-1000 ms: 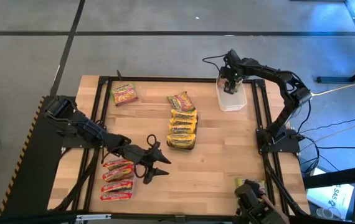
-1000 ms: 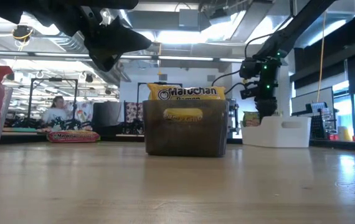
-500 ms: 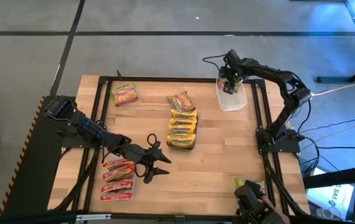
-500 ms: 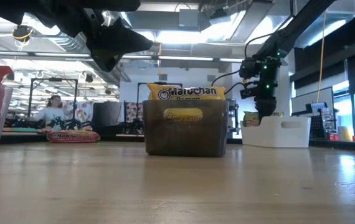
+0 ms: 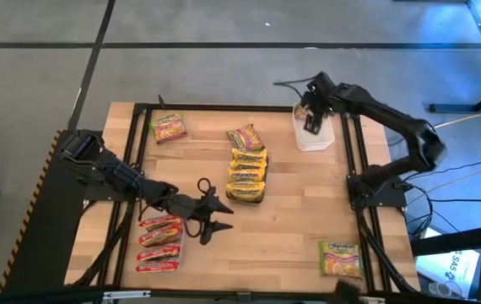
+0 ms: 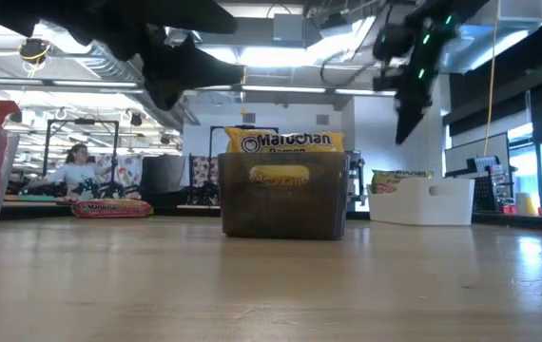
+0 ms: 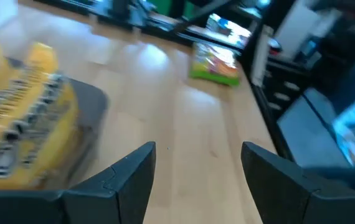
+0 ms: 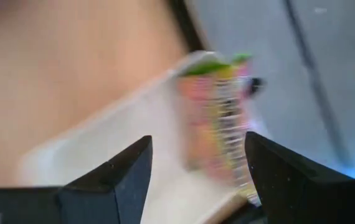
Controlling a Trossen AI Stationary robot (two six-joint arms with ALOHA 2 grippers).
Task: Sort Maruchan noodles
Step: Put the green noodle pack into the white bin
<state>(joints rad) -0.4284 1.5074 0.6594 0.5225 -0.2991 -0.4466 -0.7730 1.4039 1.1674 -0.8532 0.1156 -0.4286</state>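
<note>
Several yellow Maruchan packets [image 5: 246,173] stand in a dark tray [image 6: 283,214] at mid-table, with a green-pink packet [image 5: 245,136] at their far end. Red packets [image 5: 159,243] lie near left. Loose green-pink packets lie far left [image 5: 168,127] and near right [image 5: 340,257]. Another [image 8: 218,118] rests in the white tray [image 5: 315,141], also seen in the low view [image 6: 399,177]. My left gripper [image 5: 211,221] is open and empty, between the red and yellow packets. My right gripper [image 5: 312,118] is open and empty, above the white tray.
A black frame [image 5: 354,160] runs around the wooden table top. Bare wood lies between the yellow stack and the right frame rail. In the low view a person [image 6: 73,169] sits in the room far behind the table.
My right gripper has risen up out of the white tray and tipped, leaving the green-pink packet lying in the tray. My left gripper has shifted slightly toward the table's far edge, staying open above the table.
</note>
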